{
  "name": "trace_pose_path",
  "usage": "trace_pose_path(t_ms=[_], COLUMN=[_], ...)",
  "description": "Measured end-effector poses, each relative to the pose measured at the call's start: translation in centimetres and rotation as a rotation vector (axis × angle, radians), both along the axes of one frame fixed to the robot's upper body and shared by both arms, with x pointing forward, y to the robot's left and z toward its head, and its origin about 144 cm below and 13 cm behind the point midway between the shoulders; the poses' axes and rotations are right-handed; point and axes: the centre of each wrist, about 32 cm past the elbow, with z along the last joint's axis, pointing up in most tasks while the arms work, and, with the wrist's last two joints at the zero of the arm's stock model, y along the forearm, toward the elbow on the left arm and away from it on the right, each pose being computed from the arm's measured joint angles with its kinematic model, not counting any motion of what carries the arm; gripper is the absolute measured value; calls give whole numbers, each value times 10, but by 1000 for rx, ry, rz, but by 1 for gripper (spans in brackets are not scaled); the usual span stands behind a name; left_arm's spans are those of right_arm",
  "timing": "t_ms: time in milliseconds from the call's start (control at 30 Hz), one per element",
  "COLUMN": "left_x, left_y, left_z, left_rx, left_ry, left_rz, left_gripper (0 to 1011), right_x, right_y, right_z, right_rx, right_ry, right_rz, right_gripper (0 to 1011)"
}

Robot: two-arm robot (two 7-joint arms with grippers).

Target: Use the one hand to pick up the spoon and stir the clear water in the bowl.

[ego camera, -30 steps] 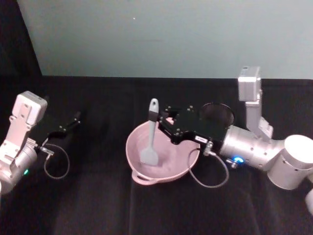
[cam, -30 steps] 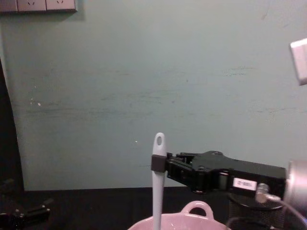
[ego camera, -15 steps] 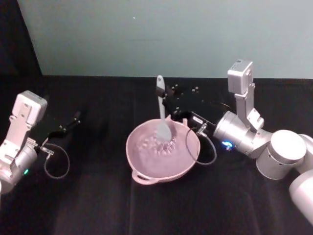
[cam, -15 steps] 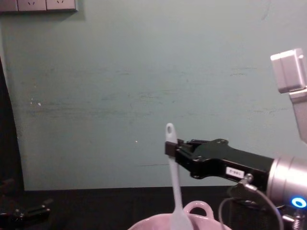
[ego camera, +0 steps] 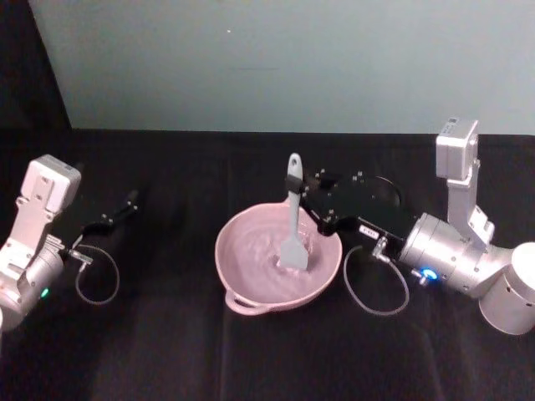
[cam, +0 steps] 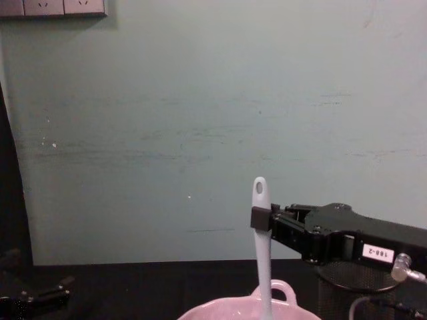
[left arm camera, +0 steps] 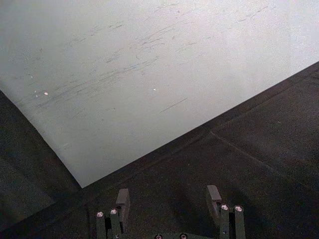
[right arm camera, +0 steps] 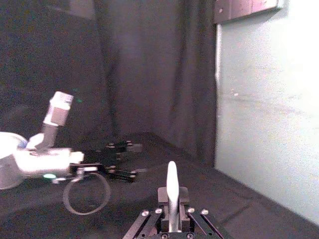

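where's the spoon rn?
Head view: the spoon stands upright in the bowl, right of its middle, held near its top by the right gripper.

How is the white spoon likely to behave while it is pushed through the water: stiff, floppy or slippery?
Probably stiff: the spoon stands straight below the right hand, which grips it near the top. It seems light, being so slim. With such a high grip, the scoop might swivel a little when it is dragged around the bowl.

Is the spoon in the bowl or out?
In: the spoon stands upright in the bowl, held by the right gripper. Left gripper parked left.
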Motion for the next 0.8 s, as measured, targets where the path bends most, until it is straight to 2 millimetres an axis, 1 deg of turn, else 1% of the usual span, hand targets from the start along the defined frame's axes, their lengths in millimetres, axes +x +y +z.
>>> trace_pose_path(t_ms=[100, 267, 467, 500, 633, 800], left_x=[0, 0, 0, 0, 0, 0], left_y=[0, 0, 0, 0, 0, 0], left_z=[0, 0, 0, 0, 0, 0], left_rx=[0, 0, 0, 0, 0, 0], left_ry=[0, 0, 0, 0, 0, 0], left_rz=[0, 0, 0, 0, 0, 0], left_gripper=[1011, 1011, 1011, 1011, 1011, 1011], right_x=[-5, -4, 6, 10, 20, 31], right_y=[3, 14, 31, 36, 45, 43], right_z=[-1, -5, -12, -14, -20, -24], right_rx=[20, 55, 96, 102, 107, 98], right_ry=[41, 73, 58, 45, -3, -71], right_rz=[30, 53, 49, 37, -10, -98], right_gripper=[119, 118, 119, 119, 119, 119])
